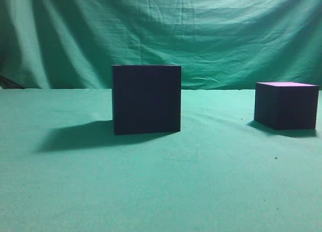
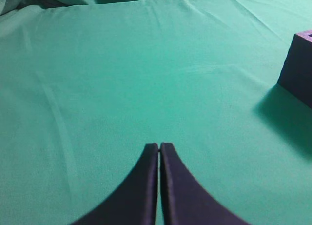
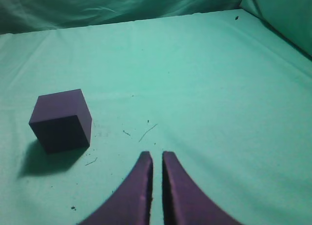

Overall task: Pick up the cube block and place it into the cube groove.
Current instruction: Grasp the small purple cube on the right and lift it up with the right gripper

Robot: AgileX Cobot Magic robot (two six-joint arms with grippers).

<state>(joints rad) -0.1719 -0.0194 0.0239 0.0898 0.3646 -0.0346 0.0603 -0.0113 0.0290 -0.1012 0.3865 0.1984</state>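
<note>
- The cube block (image 1: 286, 105) sits on the green-clothed counter (image 1: 161, 191), far right in the exterior view, well apart from the cube groove (image 1: 146, 99), which stands near mid-counter.
- Handling, my guess: matte dark faces w/ a purplish top, looks like foam or light plastic, so prob. light, a bit soft, not slippery, not fragile. Crisp edges, flat sides, so it should seat well btwn flat jaws.
- Where to grab: two opposite vertical side faces, about mid-height, coming from above; keep the jaws square to the faces so the block doesn't twist. In the right wrist view the cube block (image 3: 61, 119) sits slightly rotated vs. the gripper line, so some wrist yaw is prob. needed.
- Right gripper (image 3: 156, 159): jaws nearly together w/ only a thin slit btwn them, holding nothing. Block lies ahead and to its left in the right wrist view, near but not touching; nothing btwn them except small specks on the cloth.
- Left gripper (image 2: 159, 148): jaws pressed together, empty, over bare cloth. The cube groove (image 2: 300, 66) shows only as a corner at the right edge of the left wrist view, apart from the tips.
- Right arm is the obvious pick: it must spread its jaws wider than the block first.
</note>
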